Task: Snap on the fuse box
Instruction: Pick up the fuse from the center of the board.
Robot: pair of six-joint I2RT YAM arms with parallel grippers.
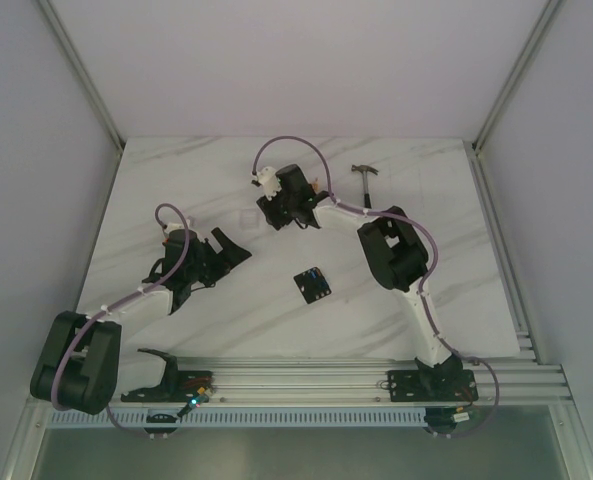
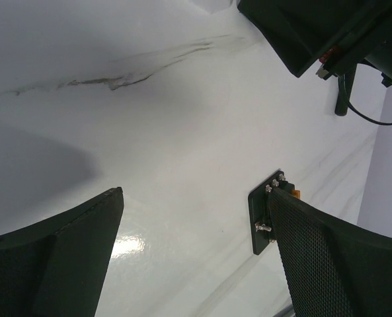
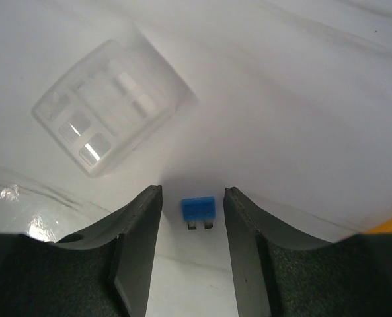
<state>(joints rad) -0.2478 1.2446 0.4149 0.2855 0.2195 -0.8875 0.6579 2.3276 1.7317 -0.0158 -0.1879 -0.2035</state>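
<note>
Fuse box bare on desk, unsnapped; clear cover well apart. Right claw parted astride loose blue fuse; left claw spread, empty.

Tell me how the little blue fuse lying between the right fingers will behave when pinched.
The blue fuse looks like tiny rigid plastic, so it is probably very light and stiff. It lies flat on the glossy table, so it may skid or twist rather than roll. Its two thin prongs look bendable; a pinch by the right fingers on the body seems safer.
</note>
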